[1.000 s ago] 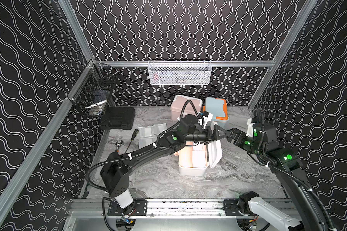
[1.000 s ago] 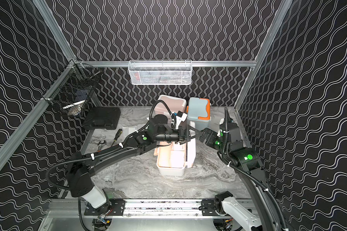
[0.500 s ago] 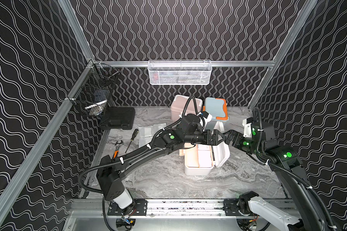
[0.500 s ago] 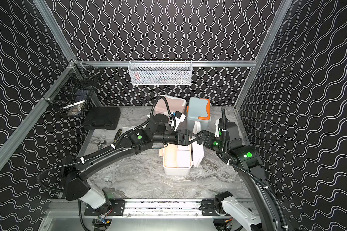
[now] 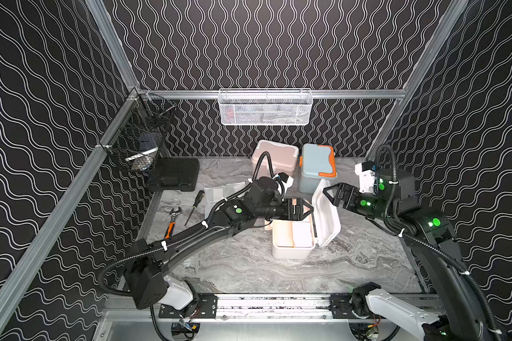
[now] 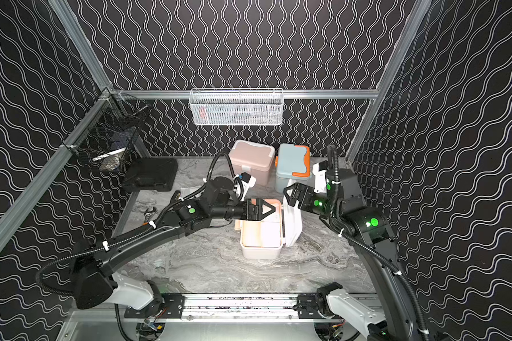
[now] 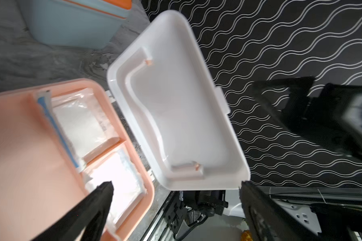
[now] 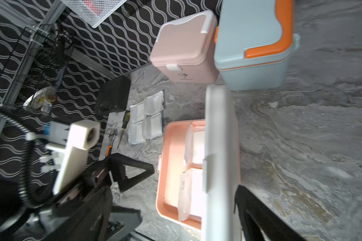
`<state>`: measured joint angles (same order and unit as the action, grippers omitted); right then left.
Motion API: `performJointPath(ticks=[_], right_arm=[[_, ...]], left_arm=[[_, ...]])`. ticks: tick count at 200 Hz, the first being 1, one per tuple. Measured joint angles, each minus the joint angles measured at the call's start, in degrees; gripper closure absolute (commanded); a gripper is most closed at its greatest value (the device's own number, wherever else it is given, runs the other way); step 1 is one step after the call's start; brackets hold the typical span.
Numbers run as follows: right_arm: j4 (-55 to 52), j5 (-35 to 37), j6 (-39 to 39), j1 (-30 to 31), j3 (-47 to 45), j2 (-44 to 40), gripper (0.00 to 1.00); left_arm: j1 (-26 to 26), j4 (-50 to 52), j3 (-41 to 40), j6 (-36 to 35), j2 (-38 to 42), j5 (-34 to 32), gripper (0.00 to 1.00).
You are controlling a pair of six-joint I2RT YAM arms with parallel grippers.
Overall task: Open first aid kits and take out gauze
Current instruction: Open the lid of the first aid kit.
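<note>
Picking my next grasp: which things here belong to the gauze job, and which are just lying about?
Job: open white kit, gauze inside it, loose gauze packets, pink kit, blue-grey kit.
Lying about: black case, screwdriver, wrench, white wire basket, black wire basket.

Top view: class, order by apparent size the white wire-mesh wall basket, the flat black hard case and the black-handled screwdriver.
Largest to smallest:
1. white wire-mesh wall basket
2. flat black hard case
3. black-handled screwdriver

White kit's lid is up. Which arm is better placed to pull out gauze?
Left: the left pincer hangs open over the gauze in the white kit; the right pincer is by the raised lid, which screens the gauze from it.
</note>
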<state>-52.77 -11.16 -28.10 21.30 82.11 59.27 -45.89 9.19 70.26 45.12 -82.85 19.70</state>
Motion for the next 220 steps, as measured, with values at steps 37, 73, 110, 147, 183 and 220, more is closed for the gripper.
performJointPath(ticks=[37,73,110,147,183,220], right_arm=[[1.3,-2.6,1.2,8.0,2.5,3.8,0.08],[2.3,-4.6,1.6,11.0,1.0,9.3,0.08],[1.1,-0.7,1.6,11.3,-1.5,12.2,0.07],[-0.5,8.1,1.6,11.3,-5.4,10.6,0.05],[-2.1,14.5,-0.3,10.2,-8.8,9.5,0.04],[-1.6,15.6,-2.9,5.7,-13.9,6.9,0.04]], left_arm=[[1.1,-2.2,-8.6,2.2,1.9,-1.8,0.01],[1.3,-5.7,-12.4,4.5,1.2,-2.4,0.01],[1.3,-9.5,-15.5,5.9,-1.0,-2.8,0.02],[1.3,-14.6,-17.0,6.0,-1.8,-3.0,0.01],[1.5,-17.9,-19.1,6.0,-1.2,-3.4,0.01],[2.1,-19.1,-20.0,5.9,-0.9,-3.5,0.01]])
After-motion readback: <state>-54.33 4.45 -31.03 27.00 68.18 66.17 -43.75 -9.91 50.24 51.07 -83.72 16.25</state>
